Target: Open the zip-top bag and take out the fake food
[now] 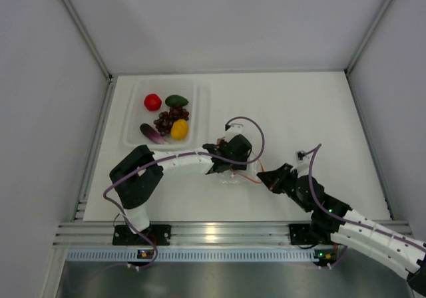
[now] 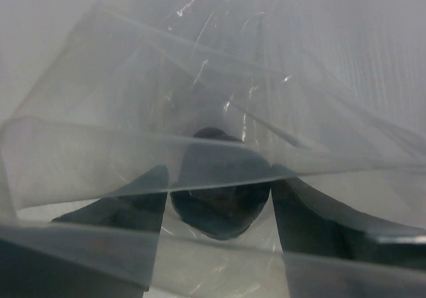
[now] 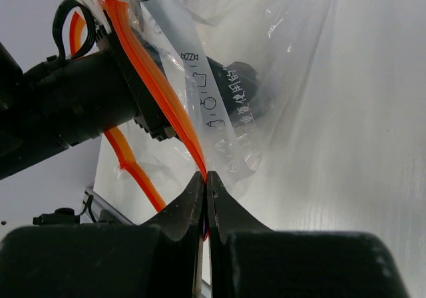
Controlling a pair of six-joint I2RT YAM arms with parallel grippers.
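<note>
The left gripper (image 2: 219,178) has its fingers (image 2: 113,221) spread apart inside the zip-top bag (image 2: 200,78), and clear film lies across and over both of them. A dark rounded shape (image 2: 219,208) shows through the film between the fingers and cannot be identified. Just ahead of these fingertips and to one side, the right gripper (image 3: 205,181) has its fingers pressed together on the orange zipper strip (image 3: 153,78) at the bag's mouth. It pinches the strip just beside the white label (image 3: 219,112) (the printed symbols are too small to read). The bag hangs between the two grippers, low over the table (image 1: 299,112); whether it rests on the surface cannot be told. Behind the left gripper's wrist and off to its side, well apart from the bag, a rigid clear tray (image 1: 130,122) holds all five food pieces. These are the tomato (image 1: 152,102), dark green oval (image 1: 176,101), grape bunch (image 1: 171,118), lemon (image 1: 179,130) and eggplant (image 1: 153,134). Only the overhead view shows the tray and its contents in full. Only the right wrist view shows the pinch on the strip up close. The left wrist view shows little beyond film and fingers.
</note>
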